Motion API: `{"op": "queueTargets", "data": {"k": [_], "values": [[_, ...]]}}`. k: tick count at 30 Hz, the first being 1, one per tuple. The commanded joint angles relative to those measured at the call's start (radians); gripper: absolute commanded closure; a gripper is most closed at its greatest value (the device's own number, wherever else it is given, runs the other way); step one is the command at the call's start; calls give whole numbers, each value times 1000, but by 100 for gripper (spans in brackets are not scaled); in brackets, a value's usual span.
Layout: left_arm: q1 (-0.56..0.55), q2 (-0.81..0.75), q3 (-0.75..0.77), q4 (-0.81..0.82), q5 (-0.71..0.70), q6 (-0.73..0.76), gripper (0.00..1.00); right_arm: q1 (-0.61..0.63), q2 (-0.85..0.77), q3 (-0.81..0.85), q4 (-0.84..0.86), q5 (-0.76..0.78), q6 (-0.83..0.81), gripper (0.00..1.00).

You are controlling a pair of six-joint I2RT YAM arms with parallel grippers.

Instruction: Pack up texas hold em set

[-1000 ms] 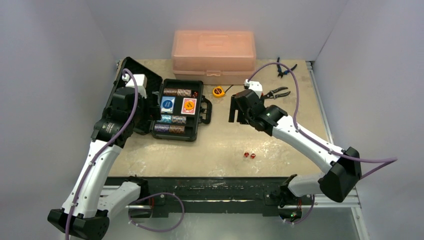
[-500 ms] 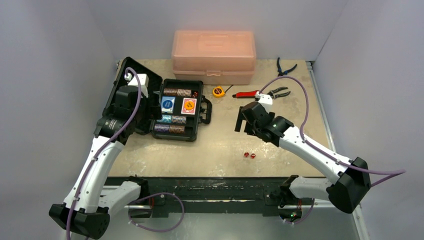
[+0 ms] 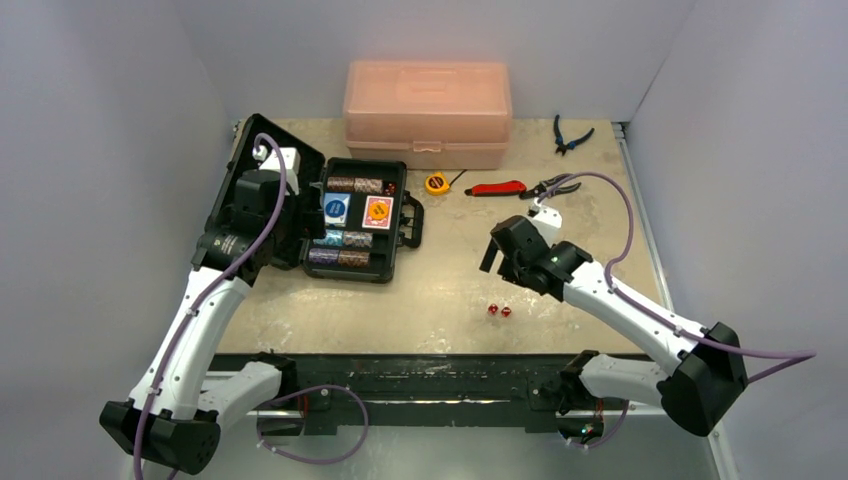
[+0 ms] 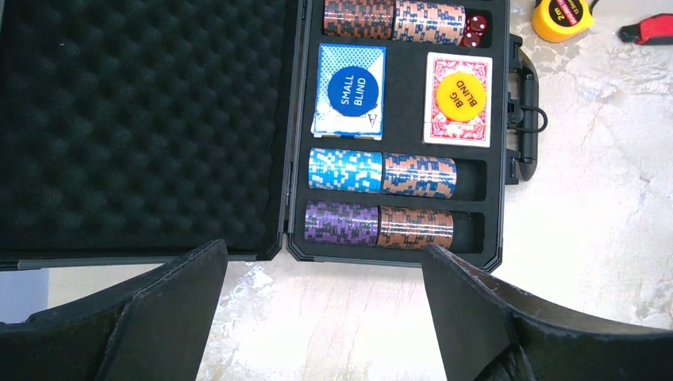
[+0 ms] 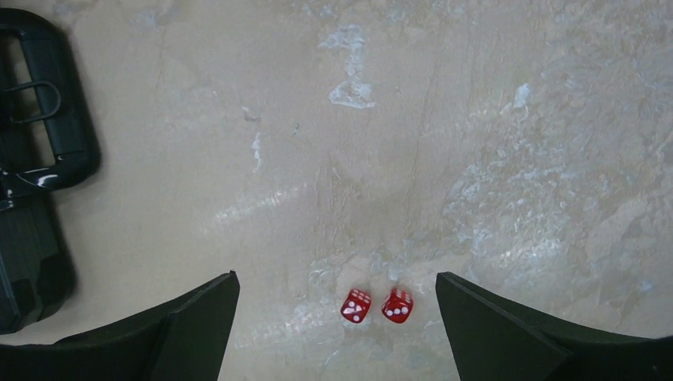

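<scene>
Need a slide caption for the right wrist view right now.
Open right gripper hovers over two red dice on the table, case handle at left.

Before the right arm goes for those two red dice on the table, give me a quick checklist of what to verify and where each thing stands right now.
1. Right end effector open and empty: ok.
2. Two red dice side by side on the table, lined up between its fingers: ok.
3. Black case open, foam-lined lid laid back: ok.
4. Left end effector open, holding nothing: ok.
5. Room for two more beside the red dice already in the case's top row: cannot tell.
</scene>
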Motion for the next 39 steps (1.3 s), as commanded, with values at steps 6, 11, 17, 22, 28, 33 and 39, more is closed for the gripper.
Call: {"op": "queueTargets", "data": {"k": [6,11,17,22,28,33,39], "values": [[-3,-1,2,32,4,9,8,-2,82,-12,-127,-23,141,1],[-3,-3,3,32,12,7,8,-2,125,-16,-153,-26,175,4],[-3,-9,3,32,16,5,8,-2,153,-33,-129,-55,190,7],[-3,-14,3,31,18,6,8,-2,180,-50,-117,-63,197,10],[-3,-19,2,32,18,6,8,-1,194,-65,-108,-65,208,16],[-3,-23,2,32,18,6,8,-1,185,-93,-103,-73,231,29],[-4,-24,1,32,18,5,8,-2,185,-140,-72,-79,239,41]]}}
